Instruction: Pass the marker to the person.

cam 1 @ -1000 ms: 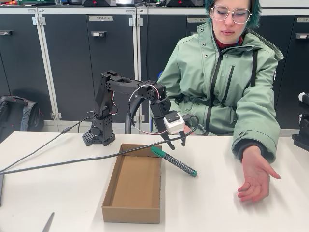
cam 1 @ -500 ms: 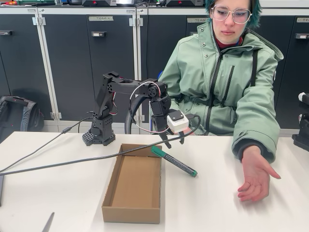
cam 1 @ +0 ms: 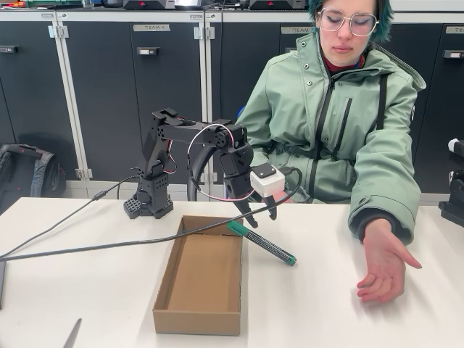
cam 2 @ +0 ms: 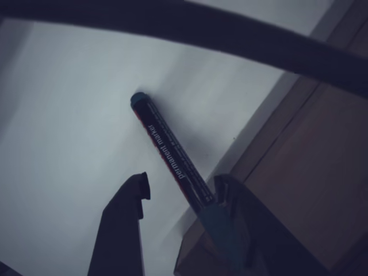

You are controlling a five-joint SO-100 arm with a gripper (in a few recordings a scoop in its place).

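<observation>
Robot gripper hangs with jaws spread apart, gripping nothing. The marker lies just below and between the jaws, its green cap propped on the cardboard box rim, other end on the table

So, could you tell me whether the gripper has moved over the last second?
Yes: the gripper has turned slightly but barely shifted, judged against the cardboard box, hovering open above the marker.
</observation>
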